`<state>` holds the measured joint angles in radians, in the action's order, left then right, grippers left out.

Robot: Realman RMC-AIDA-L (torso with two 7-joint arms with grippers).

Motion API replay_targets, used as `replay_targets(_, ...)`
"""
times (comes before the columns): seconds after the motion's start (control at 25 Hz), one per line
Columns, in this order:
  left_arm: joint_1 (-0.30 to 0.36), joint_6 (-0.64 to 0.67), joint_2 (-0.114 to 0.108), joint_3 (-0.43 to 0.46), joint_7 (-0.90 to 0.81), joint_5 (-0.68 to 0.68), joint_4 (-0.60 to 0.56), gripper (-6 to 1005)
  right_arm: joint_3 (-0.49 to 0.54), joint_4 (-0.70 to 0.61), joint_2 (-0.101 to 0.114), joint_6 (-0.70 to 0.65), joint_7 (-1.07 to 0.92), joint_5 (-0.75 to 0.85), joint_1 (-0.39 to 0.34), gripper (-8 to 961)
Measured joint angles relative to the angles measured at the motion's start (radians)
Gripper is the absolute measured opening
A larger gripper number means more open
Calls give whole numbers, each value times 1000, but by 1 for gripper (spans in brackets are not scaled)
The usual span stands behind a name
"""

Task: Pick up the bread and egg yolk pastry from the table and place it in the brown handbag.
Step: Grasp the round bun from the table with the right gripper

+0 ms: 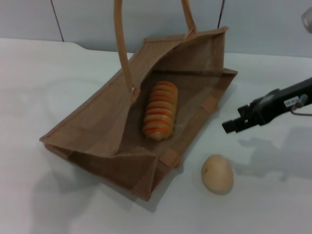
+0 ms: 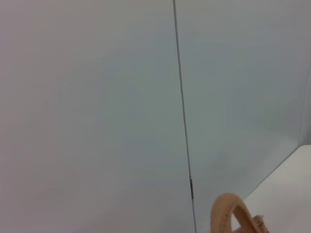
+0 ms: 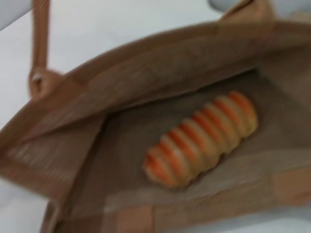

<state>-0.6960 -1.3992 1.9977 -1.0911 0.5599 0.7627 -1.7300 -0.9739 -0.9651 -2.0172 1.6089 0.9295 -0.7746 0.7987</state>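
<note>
The brown handbag (image 1: 92,126) lies open on the white table (image 1: 44,68), its handles (image 1: 119,39) arching up at the back. The orange-striped bread (image 1: 160,111) lies lengthwise inside on the bag's lower wall. In the right wrist view the bread (image 3: 201,138) also shows, lying inside the handbag (image 3: 146,73). The egg yolk pastry (image 1: 217,174) sits on the table just off the bag's near right corner. My right gripper (image 1: 233,125) hovers to the right of the bag, above and behind the pastry, touching neither. My left gripper is out of view.
A grey panelled wall (image 1: 146,19) runs along the far edge of the table. The left wrist view shows that wall (image 2: 97,107) and the top of one bag handle (image 2: 228,213). Bare table lies left of and in front of the bag.
</note>
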Motion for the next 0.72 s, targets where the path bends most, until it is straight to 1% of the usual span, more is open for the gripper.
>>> replay_targets(0.16, -2, -1, 0, -2, 0, 1, -5, 100, -17, 22, -7, 22, -5, 39, 5, 831)
replay_targets(0.28, -3, -1, -1, -3, -5, 6, -10, 100, -45, 70, -9, 10, -9, 46, 16, 832)
replay_targets(0.6, -16, -26, 0, 1, -12, 9, -38, 100, -113, 198, -7, -62, -14, 57, 57, 832)
replay_targets(0.72, -21, -27, 2, -1, -12, 11, -40, 100, -118, 233, -7, -88, -17, 78, 61, 832)
